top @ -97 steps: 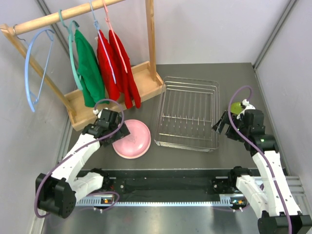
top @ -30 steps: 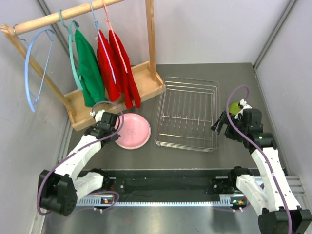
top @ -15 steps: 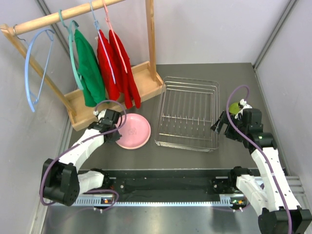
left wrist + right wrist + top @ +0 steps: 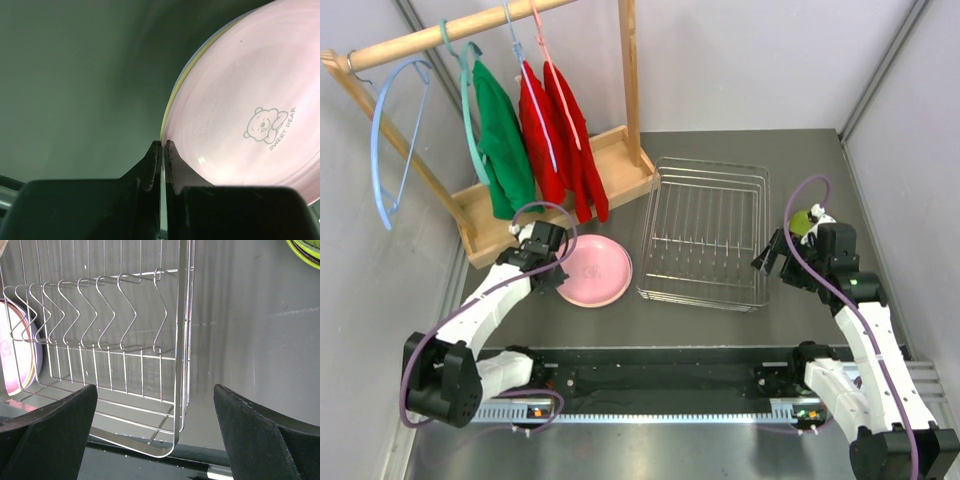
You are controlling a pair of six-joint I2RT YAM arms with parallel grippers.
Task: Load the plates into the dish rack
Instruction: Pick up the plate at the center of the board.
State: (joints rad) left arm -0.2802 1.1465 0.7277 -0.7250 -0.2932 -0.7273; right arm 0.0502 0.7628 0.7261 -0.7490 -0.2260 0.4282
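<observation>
**Pink plate flat on desk, left of rack; left end effector clenched at its rim**

Top view: the pink plate (image 4: 597, 271) lies flat on the desk (image 4: 720, 325), just left of the dish rack (image 4: 705, 232) and close to its near-left corner. I cannot tell whether plate and rack touch. No plate stands among the rack's upright divider wires.

Left end effector (image 4: 557, 268): sits at the left edge of the pink plate. In the left wrist view its fingertips (image 4: 156, 147) are pressed together with only a hairline between them, and the tips meet the plate's rim. I cannot tell whether the rim is pinched. The plate (image 4: 245, 125) shows a small bear print with lettering. A thin yellowish edge (image 4: 171, 102) runs along its rim on the left; what it belongs to is unclear.

Right end effector (image 4: 769, 262): released, fingers spread wide, nothing between them. It hangs just off the rack's right side, toward the near end. The right wrist view looks down on the row of bent divider wires (image 4: 100, 315), with a sliver of the pink plate visible through the rack at far left.

A lime green plate (image 4: 803, 220) lies on the desk right of the rack, partly hidden by the right arm.

Far left: wooden clothes stand (image 4: 620, 165) with a green garment (image 4: 505, 140) and red garments (image 4: 560, 125) on hangers.
</observation>
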